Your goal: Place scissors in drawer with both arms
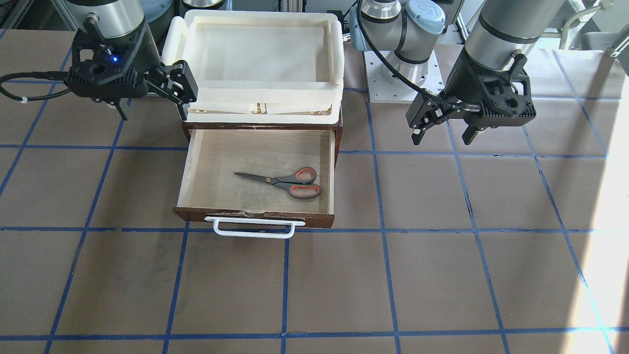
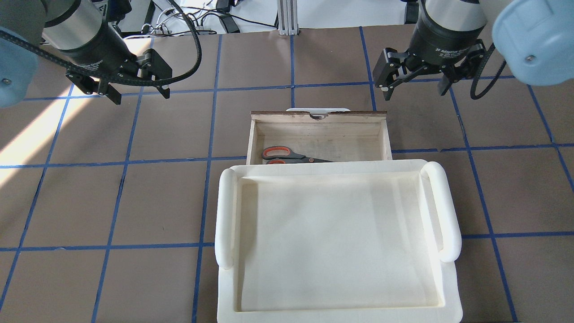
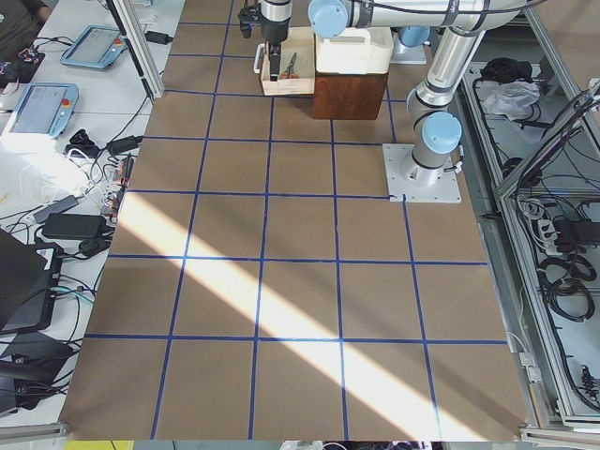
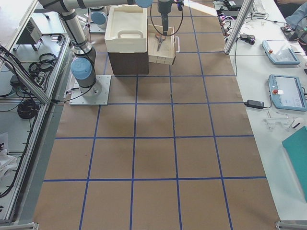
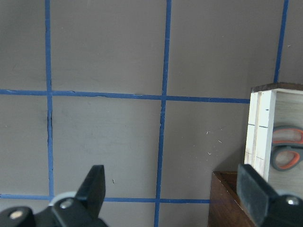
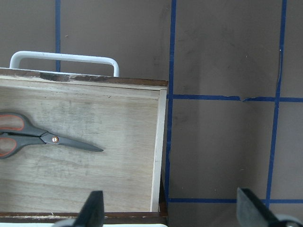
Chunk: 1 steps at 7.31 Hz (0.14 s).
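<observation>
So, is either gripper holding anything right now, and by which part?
Nothing is held. Left gripper and right gripper are both open and empty; the scissors lie loose in the drawer.

The drawer (image 6: 158,142) stands open, its white bar handle (image 6: 64,57) on the far side. The scissors (image 6: 42,138) lie flat on its pale floor at the left (handles partly cut off), blades pointing right. The right gripper (image 6: 171,208) hangs above the drawer's right wall, fingers wide apart. A pale strip (image 6: 71,225) at the near edge may be a tray's rim.
</observation>
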Available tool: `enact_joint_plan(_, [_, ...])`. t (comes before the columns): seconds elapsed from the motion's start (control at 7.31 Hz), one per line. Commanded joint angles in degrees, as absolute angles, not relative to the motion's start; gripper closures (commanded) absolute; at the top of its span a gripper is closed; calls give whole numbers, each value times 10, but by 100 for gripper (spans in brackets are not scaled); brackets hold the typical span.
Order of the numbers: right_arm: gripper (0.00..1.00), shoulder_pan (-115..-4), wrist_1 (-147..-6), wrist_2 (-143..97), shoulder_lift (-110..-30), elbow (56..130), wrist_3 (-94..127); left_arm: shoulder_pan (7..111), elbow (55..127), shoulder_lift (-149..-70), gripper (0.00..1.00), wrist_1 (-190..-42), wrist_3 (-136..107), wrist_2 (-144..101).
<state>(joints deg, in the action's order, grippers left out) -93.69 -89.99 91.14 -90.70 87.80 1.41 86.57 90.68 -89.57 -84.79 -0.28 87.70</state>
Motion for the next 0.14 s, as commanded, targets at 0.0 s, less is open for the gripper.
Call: enact_joint_plan(0.0, [0, -937, -901, 911, -906, 878, 14, 866, 911, -894, 0, -847, -4, 874])
